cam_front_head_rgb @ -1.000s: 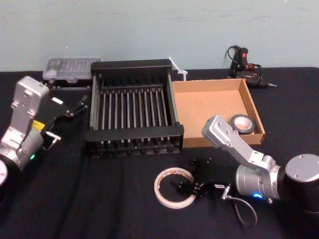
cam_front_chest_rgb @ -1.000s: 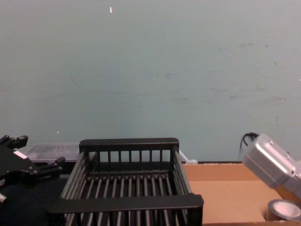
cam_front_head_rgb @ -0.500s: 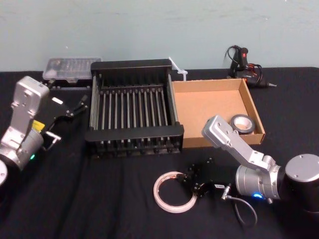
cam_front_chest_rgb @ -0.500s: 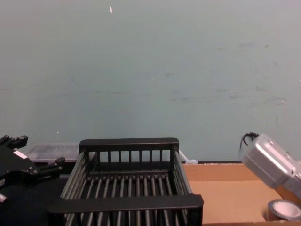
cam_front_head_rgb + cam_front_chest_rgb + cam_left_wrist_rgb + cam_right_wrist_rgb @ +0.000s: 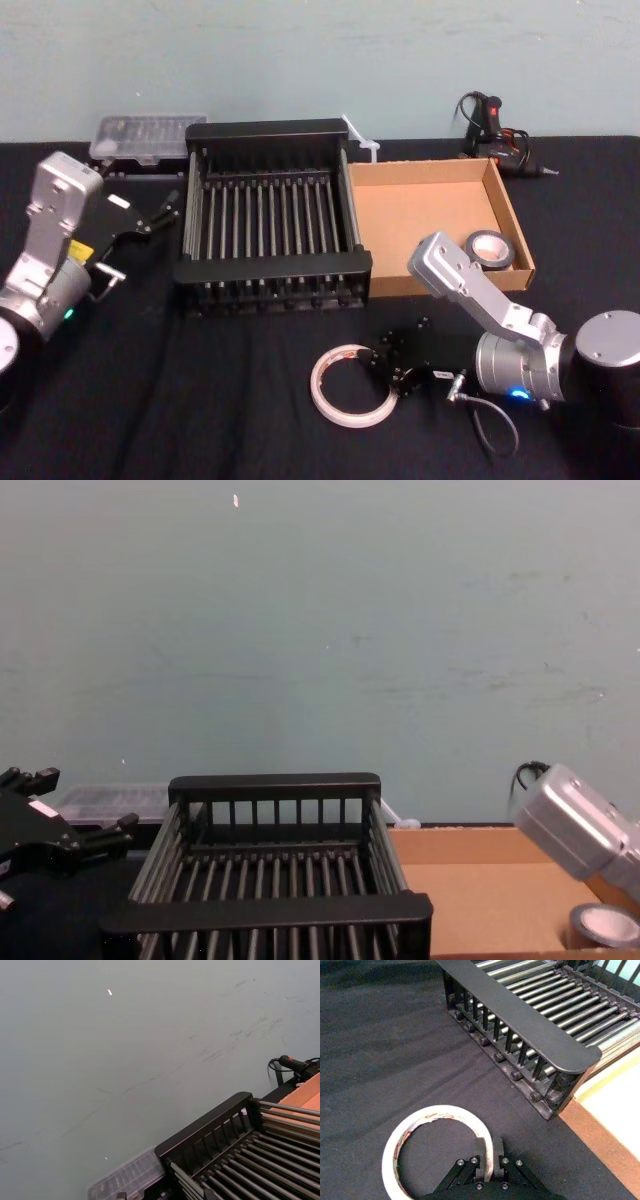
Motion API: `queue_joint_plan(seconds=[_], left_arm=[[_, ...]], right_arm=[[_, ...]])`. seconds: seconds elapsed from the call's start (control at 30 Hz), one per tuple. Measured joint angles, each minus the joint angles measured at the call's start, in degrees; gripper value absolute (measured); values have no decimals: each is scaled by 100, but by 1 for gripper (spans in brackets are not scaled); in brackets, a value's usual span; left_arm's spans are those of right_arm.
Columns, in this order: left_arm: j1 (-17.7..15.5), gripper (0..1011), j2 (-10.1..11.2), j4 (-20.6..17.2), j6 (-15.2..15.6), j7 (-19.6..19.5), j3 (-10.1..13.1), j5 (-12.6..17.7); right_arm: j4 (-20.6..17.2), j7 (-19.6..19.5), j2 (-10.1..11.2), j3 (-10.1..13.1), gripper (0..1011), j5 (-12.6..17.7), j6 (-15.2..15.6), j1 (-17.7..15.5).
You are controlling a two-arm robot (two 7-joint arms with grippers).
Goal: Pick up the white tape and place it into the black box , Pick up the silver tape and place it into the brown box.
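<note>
The right hand (image 5: 390,364) is held low over the table (image 5: 200,400), in front of the black box (image 5: 272,268) and a little toward the right. It is clenched on the white tape (image 5: 316,384). In the right wrist view one finger (image 5: 496,1152) is seen outside the ring and the other inside it, so that the wall of the roll is pinched between them on the side nearest the arm. The tape is laid flat on the table, and reddish marks are seen on the inside of the ring. It is kept apart from the front wall of the black box by a strip of bare cloth.

The brown box (image 5: 420,215) is set just beside the black box, on the right, with their walls touching or nearly so. The silver tape (image 5: 489,249) is laid flat inside the brown box, at its near right corner.

The left hand (image 5: 158,210) is held above the table to the left of the black box, with its fingers spread and nothing between them.

A clear plastic case (image 5: 145,135) is placed behind the black box's far left corner.
</note>
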Motion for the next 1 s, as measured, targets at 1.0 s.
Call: queue_joint_plan(seconds=[1.0], left_arm=[[0, 1001, 0, 0, 0, 0, 0, 0]], right_arm=[[-604, -46, 588, 477, 101, 369, -180, -351]])
